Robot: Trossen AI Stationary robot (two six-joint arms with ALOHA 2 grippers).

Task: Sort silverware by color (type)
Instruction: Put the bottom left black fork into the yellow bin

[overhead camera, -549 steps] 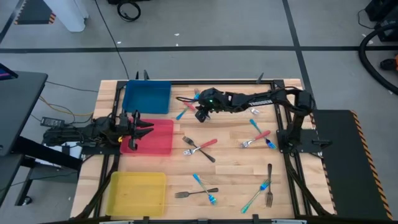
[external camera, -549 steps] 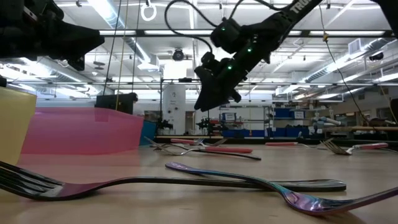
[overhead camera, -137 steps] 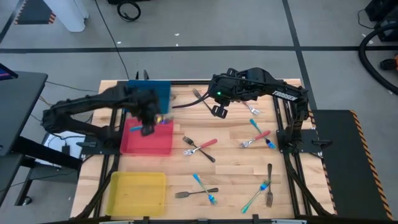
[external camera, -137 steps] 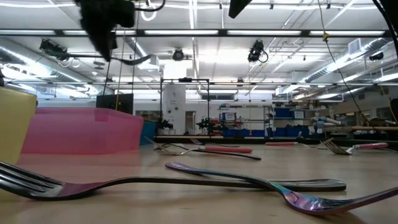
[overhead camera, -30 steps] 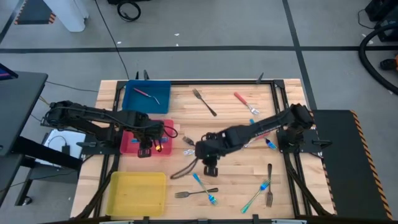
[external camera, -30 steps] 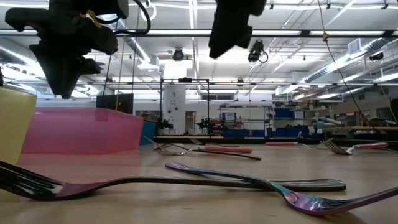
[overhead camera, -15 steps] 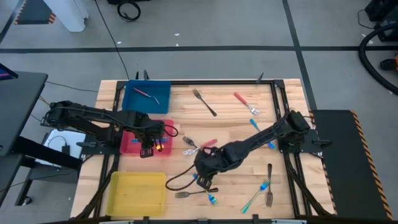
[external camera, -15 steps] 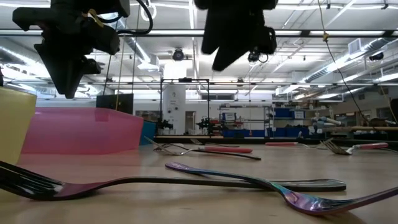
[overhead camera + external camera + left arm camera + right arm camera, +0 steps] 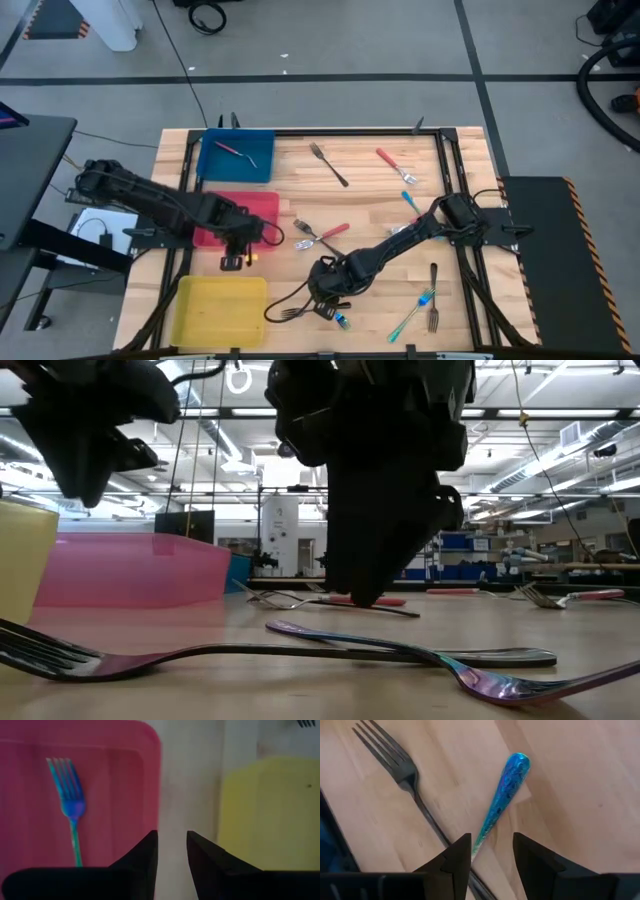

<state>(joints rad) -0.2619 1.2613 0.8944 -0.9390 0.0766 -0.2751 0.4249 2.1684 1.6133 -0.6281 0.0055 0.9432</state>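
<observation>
Right pincer (image 9: 325,297) hung low over a blue-handled fork (image 9: 501,795) and a dark fork (image 9: 402,767) crossing it, on the worktop (image 9: 380,210) just beside the yellow bin (image 9: 220,308); its fingers (image 9: 456,855) stood apart, holding nothing; left pincer (image 9: 238,255) was over the gap between yellow bin and red bin (image 9: 262,215), fingers (image 9: 145,851) slightly parted, empty; a blue fork (image 9: 70,812) lay inside the red bin; a red-handled fork (image 9: 236,150) lay in the blue bin (image 9: 215,165) beyond; other forks, red, blue and dark, lay scattered on the worktop farther from the yellow bin.
</observation>
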